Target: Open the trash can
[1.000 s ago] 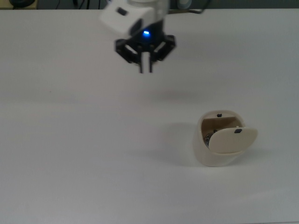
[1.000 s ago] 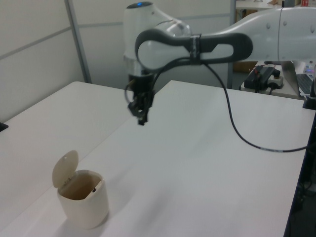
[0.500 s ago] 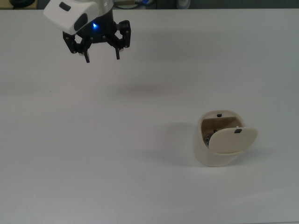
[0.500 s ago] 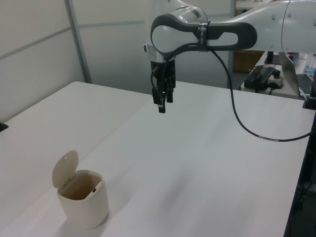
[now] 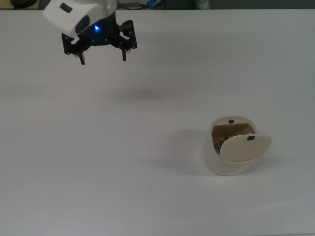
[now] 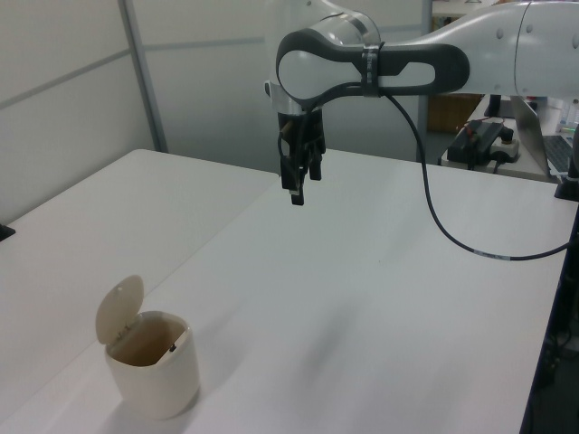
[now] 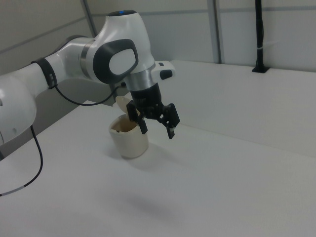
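Note:
The cream-white trash can [image 5: 222, 164] stands on the white table at the top view's lower right. Its beige lid [image 5: 244, 147] is swung up on edge, so the inside shows. In the left view the trash can [image 6: 156, 366] sits at the near left corner with the lid [image 6: 119, 309] raised. My gripper [image 5: 103, 59] hangs open and empty in the air at the top view's upper left, far from the can. It shows in the left view as the gripper [image 6: 296, 183] above mid-table. In the right view the gripper [image 7: 157, 132] partly overlaps the trash can [image 7: 127, 142].
The white table [image 5: 98, 172] spreads around the can. A black cable [image 6: 443, 240] trails from the arm across the left view's right side. A black post [image 7: 259, 37] stands at the table's far edge in the right view. Desks with equipment [image 6: 484, 140] lie beyond the table.
The gripper went from shut to open while moving toward the top view's left. In the last half second its fingers spread a little wider. The trash can stayed put, lid up.

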You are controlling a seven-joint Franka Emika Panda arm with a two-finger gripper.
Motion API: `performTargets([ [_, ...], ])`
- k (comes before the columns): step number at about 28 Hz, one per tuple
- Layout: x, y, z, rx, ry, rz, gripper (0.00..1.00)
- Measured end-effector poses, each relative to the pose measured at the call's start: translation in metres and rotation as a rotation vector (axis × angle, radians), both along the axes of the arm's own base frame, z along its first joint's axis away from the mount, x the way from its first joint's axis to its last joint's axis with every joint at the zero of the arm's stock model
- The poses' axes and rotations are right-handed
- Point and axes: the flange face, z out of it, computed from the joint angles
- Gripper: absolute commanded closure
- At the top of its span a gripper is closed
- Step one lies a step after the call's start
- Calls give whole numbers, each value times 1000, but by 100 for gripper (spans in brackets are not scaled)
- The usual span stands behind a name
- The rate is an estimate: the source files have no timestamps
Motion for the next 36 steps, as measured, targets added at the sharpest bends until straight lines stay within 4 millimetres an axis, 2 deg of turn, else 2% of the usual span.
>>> performTargets([
  [10, -6, -6, 12, -1, -12, -11, 0],
  [36, -5, -8, 9, -3, -7, -15, 0],
])
